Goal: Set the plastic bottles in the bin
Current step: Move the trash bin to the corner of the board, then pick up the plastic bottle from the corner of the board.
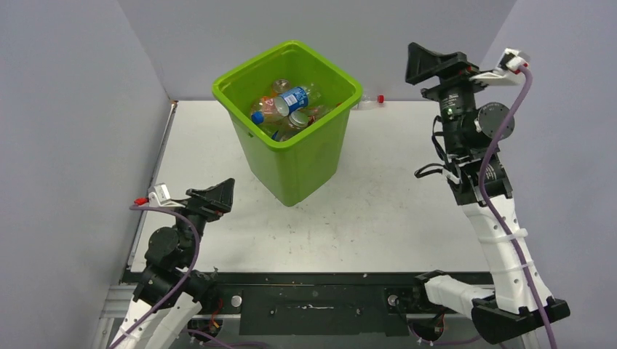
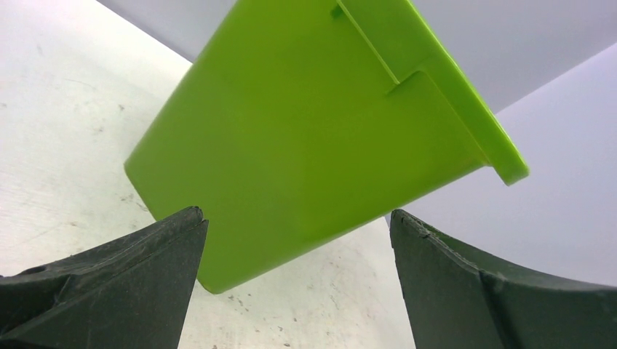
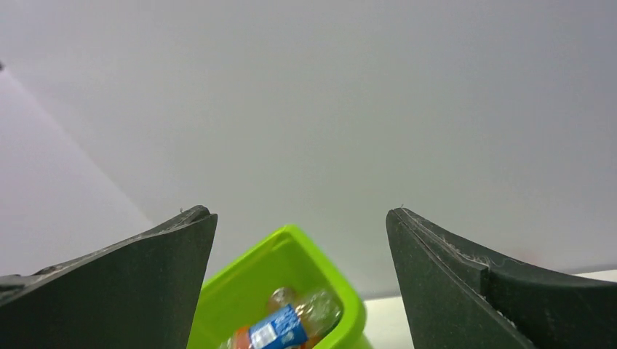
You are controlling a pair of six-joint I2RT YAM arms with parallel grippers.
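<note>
Inside the bin (image 1: 291, 156), plastic bottles (image 1: 289, 105) lie heaped; just behind it rests another bottle (image 1: 371, 100); left gripper (image 1: 220, 195), near-left of the bin, gapes empty; right gripper (image 3: 302, 214), raised to its right, likewise spread, holding nothing.

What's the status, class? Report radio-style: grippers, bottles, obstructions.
Left gripper open, empty, low near bin. Right gripper open, empty, raised right of bin. Bottles piled in bin; one bottle lies on table behind it. Nothing blocking.
</note>
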